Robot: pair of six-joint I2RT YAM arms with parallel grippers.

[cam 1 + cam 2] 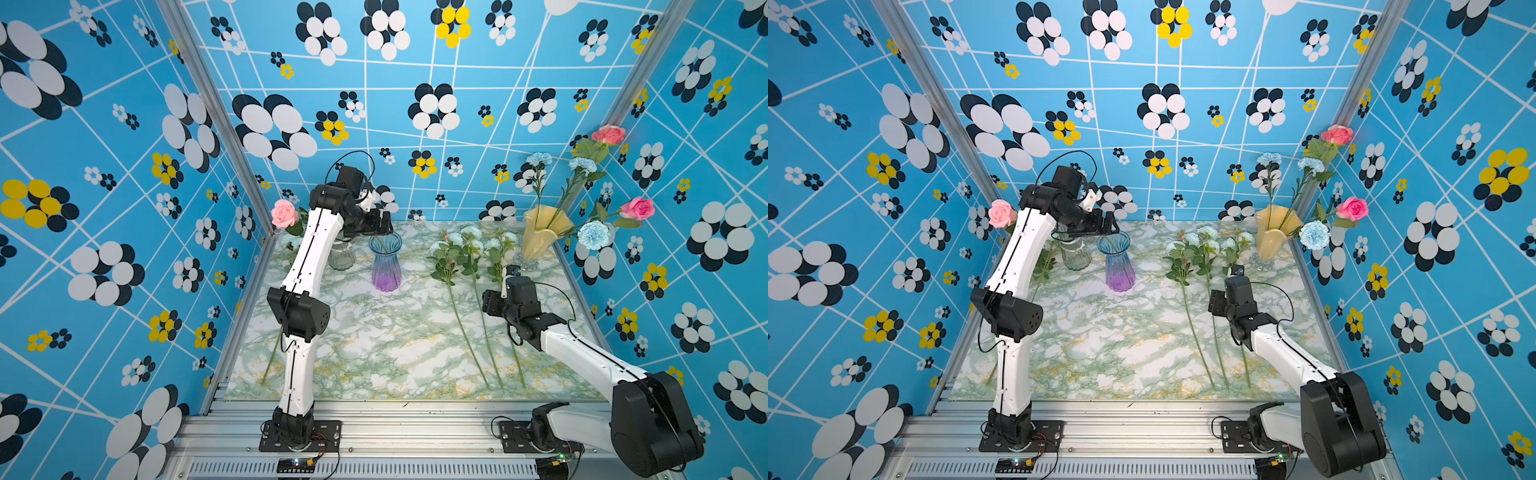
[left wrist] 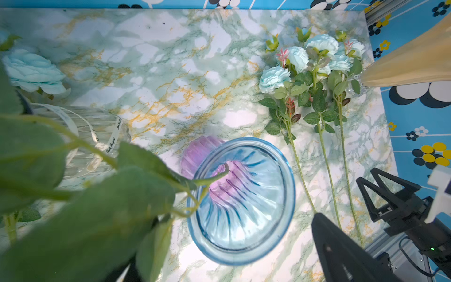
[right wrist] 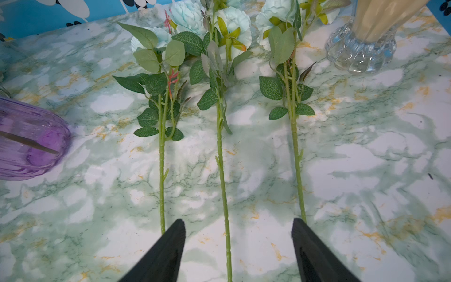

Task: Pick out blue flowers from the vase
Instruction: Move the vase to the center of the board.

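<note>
Closest in the right wrist view, the right gripper (image 3: 238, 219) hangs over the marbled surface (image 3: 366, 171) with its two black fingers (image 3: 170, 249) apart and nothing clamped. The middle one of three blue flowers (image 3: 220, 146) runs under the gap. These three lie side by side on the surface, stems parallel and apart, blooms toward the back wall, between the blue vase (image 2: 241, 200) and the yellow vase (image 1: 540, 232). Three vases stand at the back. The yellow vase, at the right, holds three small blue blooms (image 1: 593, 235) and two pink roses (image 1: 638, 208). One leafy stem (image 2: 210, 179) has its end inside the blue vase's mouth. The left gripper (image 1: 1105, 222) hovers just above that mouth, fingers wide apart and gripping nothing. The clear vase (image 1: 341, 255) stands at the left, partly behind the left arm, and its ribbon (image 2: 111, 139) carries script that seems to read "Just for you". A third pink rose (image 1: 284, 213) shows near it. One large blue bloom (image 2: 31, 70) lies just beside it, but I cannot tell whether that bloom sits in the vase.
</note>
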